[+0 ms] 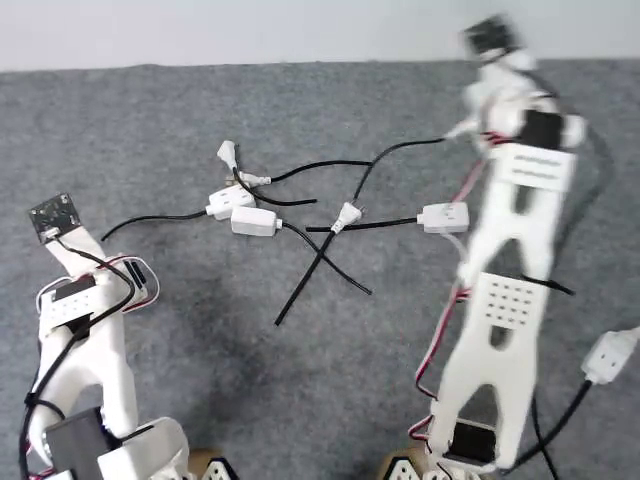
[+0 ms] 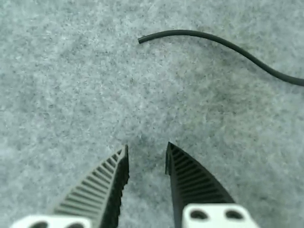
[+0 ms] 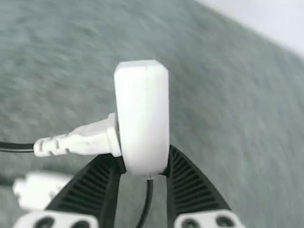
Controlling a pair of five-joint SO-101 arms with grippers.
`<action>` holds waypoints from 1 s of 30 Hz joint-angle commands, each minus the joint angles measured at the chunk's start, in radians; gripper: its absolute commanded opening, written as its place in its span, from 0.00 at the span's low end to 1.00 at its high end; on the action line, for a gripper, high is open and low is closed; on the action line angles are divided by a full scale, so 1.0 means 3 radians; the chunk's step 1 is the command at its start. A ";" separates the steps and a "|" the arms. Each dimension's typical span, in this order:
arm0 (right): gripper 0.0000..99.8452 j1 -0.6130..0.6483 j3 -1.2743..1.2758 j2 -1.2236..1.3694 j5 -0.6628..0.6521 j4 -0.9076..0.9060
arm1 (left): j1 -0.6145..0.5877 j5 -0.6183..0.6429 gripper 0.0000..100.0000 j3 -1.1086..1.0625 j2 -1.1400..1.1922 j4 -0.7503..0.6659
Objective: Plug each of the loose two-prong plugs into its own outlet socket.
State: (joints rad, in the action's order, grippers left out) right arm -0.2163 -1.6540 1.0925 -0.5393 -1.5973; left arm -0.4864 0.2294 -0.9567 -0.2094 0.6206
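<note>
Right hand [image 3: 142,165] clamps socket [image 3: 141,114], plug [image 3: 78,140] seated in its side, upper right of high view. Left hand [image 2: 147,146] parted, lower left, over bench [image 1: 200,380]. Loose plug [image 1: 347,215] lies centre frame, well apart from both.

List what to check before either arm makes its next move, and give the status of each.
1. Right tool grip on the outlet socket: ok, shut on one end of it.
2. Plug in that socket: ok, body against the face, no prongs showing.
3. Left tool free: ok, open and empty above the carpet.
4. All plugs inserted: not ok, a loose plug lies mid-table.
5. Cables untangled: not ok, black cables cross near that plug.
</note>
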 commanded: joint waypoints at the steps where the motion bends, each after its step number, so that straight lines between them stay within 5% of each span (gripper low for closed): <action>1: 0.01 -0.0519 -0.0087 -0.0478 0.0266 -0.0432 | 0.0000 -0.0061 0.12 0.0166 -0.0015 0.0015; 14: 0.01 -0.2406 -0.0072 -0.0003 0.0501 -0.0662 | 0.0118 -0.0072 0.12 0.0146 -0.0020 0.0015; 25: 0.01 -0.2826 -0.0072 0.0355 0.0384 -0.0683 | 0.0322 -0.0450 0.07 -0.0115 -0.0363 0.0010; 30: 0.01 -0.2989 -0.0066 0.0192 0.0788 -0.0693 | 0.0389 -0.0634 0.07 -0.0340 -0.0557 -0.0174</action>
State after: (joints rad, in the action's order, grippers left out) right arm -1.0787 -1.6540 1.2244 -0.3460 -1.7568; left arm -0.3851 0.0713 -1.0334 -0.3107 0.6206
